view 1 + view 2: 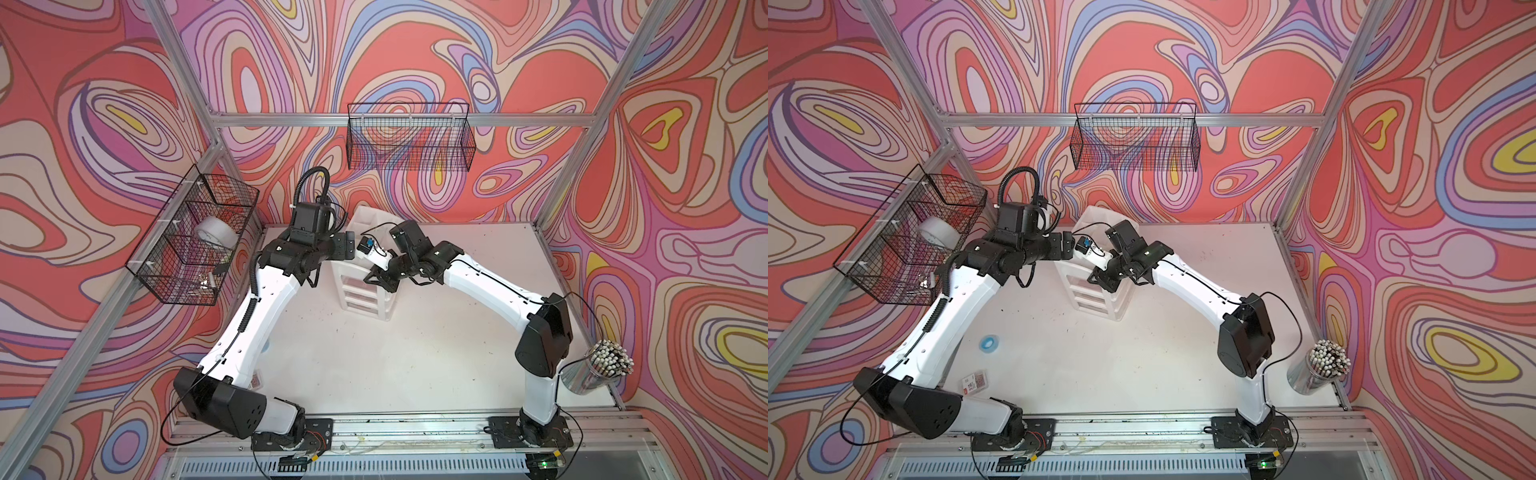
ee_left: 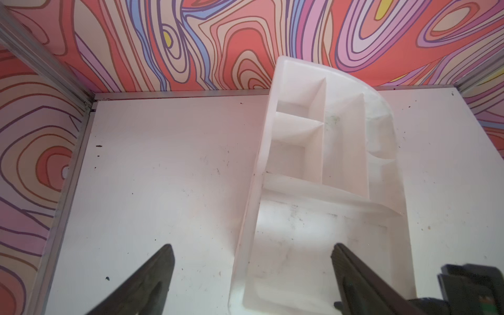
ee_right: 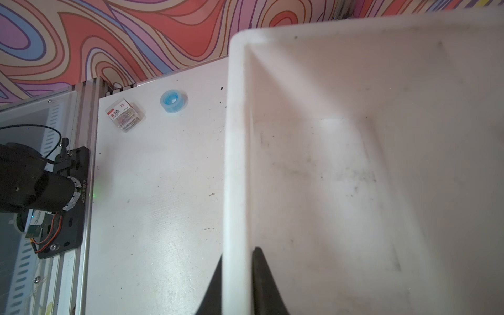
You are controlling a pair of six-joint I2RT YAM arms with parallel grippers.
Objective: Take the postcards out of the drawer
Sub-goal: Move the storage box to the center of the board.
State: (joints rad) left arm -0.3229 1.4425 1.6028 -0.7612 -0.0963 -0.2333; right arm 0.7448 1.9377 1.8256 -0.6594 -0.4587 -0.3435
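Swirling red and lilac walls box in the scuffed white tabletop (image 1: 395, 353) I work on. My right gripper (image 3: 238, 253) has its fingers (image 3: 263, 278) pinched on a white plastic wall (image 3: 236, 136), one pad outside, one inside; this close, I cannot tell whether that wall belongs to a pulled-out drawer or to the top tray of the drawer unit (image 1: 361, 297). The smudged floor beside it is blurred. My left gripper (image 2: 253, 245) hangs with fingers (image 2: 152, 272) spread wide, gripping nothing, one above bare tabletop, the other above the unit's shallow tray. Where the postcards lie, or how they look, I cannot tell: in both top views my wrists cover the unit's top, and its drawer fronts are too small and pale to read. Toward the tabletop's front left corner sit a blue tape roll (image 3: 173, 101) and a clear clip box (image 3: 125, 116), apart from each other.
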